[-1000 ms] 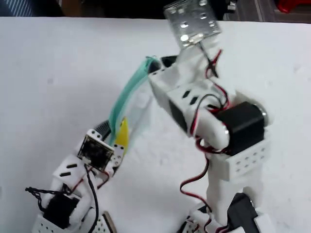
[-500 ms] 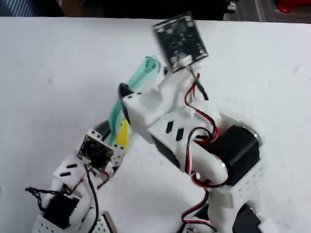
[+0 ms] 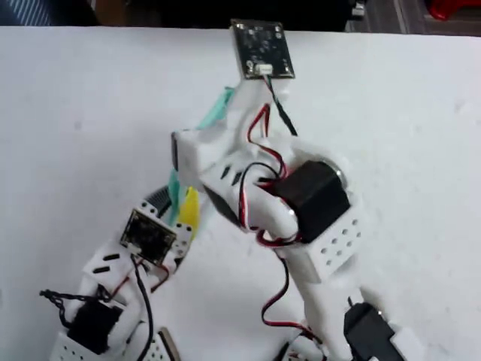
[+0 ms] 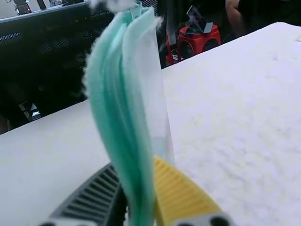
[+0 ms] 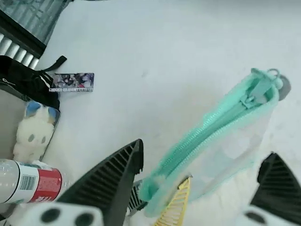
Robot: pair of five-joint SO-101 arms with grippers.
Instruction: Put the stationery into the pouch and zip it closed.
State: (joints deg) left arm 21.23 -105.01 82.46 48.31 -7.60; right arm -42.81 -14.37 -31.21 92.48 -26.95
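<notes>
Table [image 3: 75, 113]: white, carries all. Pouch [image 5: 221, 127]: translucent, teal zip, standing on edge with the zip uppermost. Right claw [image 5: 205, 148]: spread wide, straddling the pouch, holding nothing. Left claw [image 4: 136, 207]: pinched tight on one pouch end.

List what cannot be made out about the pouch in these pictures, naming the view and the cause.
High view: the right arm covers most of the pouch.
Left wrist view: the pouch shows edge-on, its near end hidden between the left gripper's fingers.
Right wrist view: its clear side is hazy, so whether stationery lies inside cannot be told.
</notes>
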